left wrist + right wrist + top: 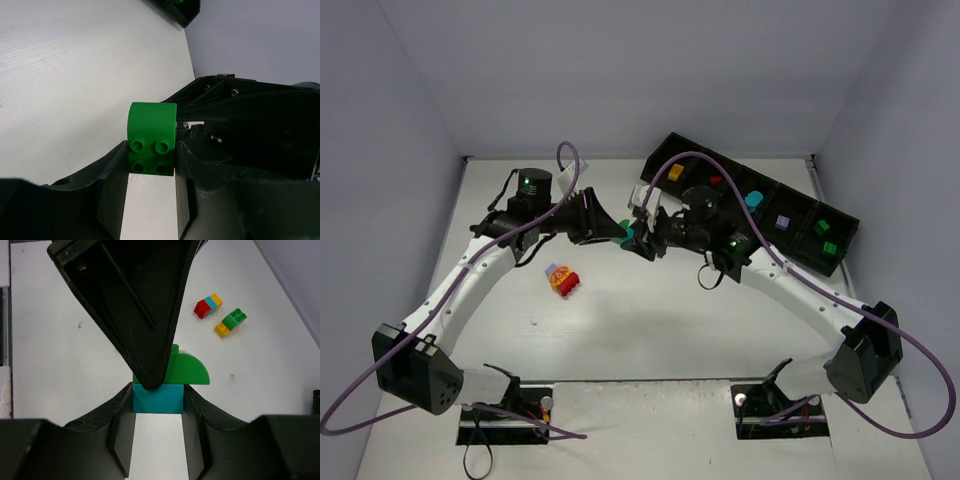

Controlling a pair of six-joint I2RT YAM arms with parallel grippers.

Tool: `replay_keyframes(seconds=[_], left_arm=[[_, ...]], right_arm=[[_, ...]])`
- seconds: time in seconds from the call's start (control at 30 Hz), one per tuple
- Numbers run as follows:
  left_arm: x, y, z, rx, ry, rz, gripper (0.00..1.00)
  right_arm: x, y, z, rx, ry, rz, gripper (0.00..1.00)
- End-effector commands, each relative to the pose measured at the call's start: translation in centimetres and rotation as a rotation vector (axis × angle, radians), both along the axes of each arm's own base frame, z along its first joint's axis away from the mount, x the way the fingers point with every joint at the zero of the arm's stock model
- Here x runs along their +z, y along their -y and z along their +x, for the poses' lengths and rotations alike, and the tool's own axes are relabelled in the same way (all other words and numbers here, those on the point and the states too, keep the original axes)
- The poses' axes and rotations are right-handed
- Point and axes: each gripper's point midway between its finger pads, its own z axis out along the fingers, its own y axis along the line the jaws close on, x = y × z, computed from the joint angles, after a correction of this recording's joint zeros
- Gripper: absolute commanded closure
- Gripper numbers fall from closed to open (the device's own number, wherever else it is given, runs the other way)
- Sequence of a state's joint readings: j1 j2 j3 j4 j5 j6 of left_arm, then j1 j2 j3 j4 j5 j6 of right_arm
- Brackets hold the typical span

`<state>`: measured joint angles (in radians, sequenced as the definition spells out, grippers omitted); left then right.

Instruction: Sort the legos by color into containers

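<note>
A green lego (151, 125) with a rounded top is joined to a teal lego (165, 402), held in the air between both arms (625, 235). My left gripper (151, 154) is shut on the green lego. My right gripper (158, 395) faces it, shut on the teal lego, with both fingers against its sides. The left gripper's black finger (135, 315) hides part of the green lego (192, 371). The containers (798, 206) form a black tray at the back right, holding yellow (675, 172), red (716, 181), teal (753, 198), purple (782, 221) and green (825, 236) legos.
A red-teal-yellow stack (208, 306) and a green-yellow pair (230, 322) lie loose on the white table, left of centre in the top view (563, 280). One end of the tray (175, 10) shows beyond the left gripper. Grey walls enclose the table.
</note>
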<state>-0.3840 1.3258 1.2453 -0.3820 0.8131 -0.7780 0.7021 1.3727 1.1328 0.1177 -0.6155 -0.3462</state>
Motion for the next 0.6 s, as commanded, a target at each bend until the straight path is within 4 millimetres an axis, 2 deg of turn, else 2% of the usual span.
replay_keyframes(seconds=[0.0,0.17,0.37,0.47,0.5,0.57], left_arm=[[2.1,-0.3,-0.5,-0.026,0.081,-0.025,0.9],[2.3,-1.5,0.0,-0.008,0.089,-0.016,0.9],[2.4,-2.4,0.4,0.009,0.092,0.0,0.9],[2.2,-2.6,0.5,0.017,0.094,0.015,0.9],[2.0,-2.8,0.5,0.024,0.098,0.025,0.9],[1.8,-3.0,0.3,0.033,0.099,0.038,0.9]], right_arm=[[1.5,0.0,0.6,-0.025,0.087,0.03,1.0],[-2.4,1.5,0.2,-0.062,0.042,-0.047,1.0],[-5.1,3.4,0.6,-0.126,0.015,-0.114,1.0],[-6.1,5.5,2.7,-0.233,0.007,-0.145,1.0],[-6.4,7.8,5.0,-0.344,-0.016,-0.147,1.0],[-7.0,10.5,7.8,-0.477,-0.057,-0.149,1.0]])
